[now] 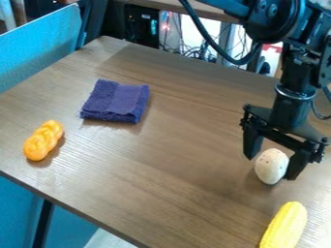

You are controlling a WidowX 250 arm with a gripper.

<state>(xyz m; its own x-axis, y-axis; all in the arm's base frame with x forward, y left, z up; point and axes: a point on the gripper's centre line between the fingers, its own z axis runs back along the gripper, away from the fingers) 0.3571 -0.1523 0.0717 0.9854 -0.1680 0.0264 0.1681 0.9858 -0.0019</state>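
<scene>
At the left lies a glossy orange, braided, bread-like piece (44, 140), slanted near the edge of the brown wood-grain tabletop (161, 169). Farther back and to its right, a dark purple, folded fabric cloth (116, 100) lies flat, well apart from it. Toward the right, the black two-finger gripper (271, 167) hangs low, its fingers parted, one to each side of a pale, speckled, egg-shaped object (271, 166); no firm hold can be made out. The step in hand looks like lining up around the egg-shaped object; from here, gripping it would call for keeping it centred and bringing both fingers in evenly and gently, since its rounded sides could roll or slip. Nearer the front at the right lies a yellow, ridged corn cob (284, 226), apart from the egg-shaped object. No writing can be read on any of these things.
</scene>
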